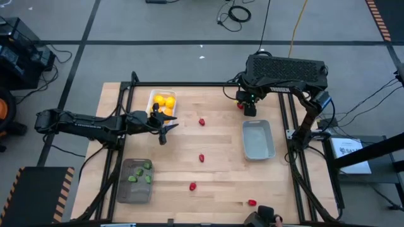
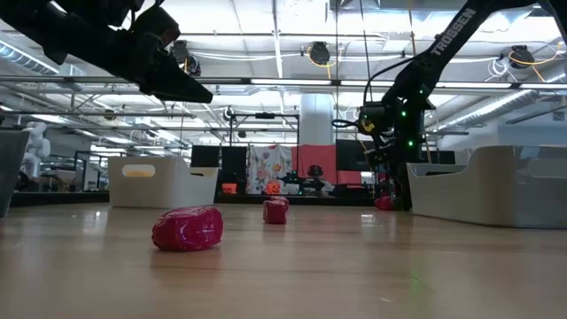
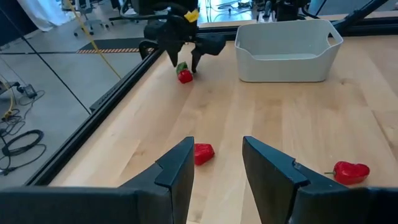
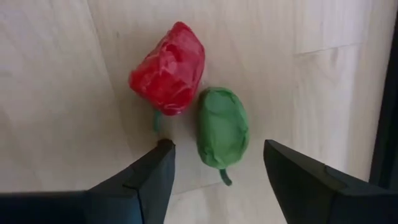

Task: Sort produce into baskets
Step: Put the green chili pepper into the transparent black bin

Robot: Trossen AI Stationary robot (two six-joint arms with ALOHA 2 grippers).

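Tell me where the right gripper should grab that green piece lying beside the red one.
Come straight down with the open right gripper and close across the narrow middle of the green piece. It lies flat with its long axis between the fingers. The red piece touches its upper end, so stay toward the stem end.

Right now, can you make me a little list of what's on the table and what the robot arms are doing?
white basket: yellow and orange fruits
dark grey basket: green pieces
light grey basket: no produce in it
loose red pieces: several on the table
right gripper: open over a red piece and green piece
left gripper: open, above the table beside the white basket
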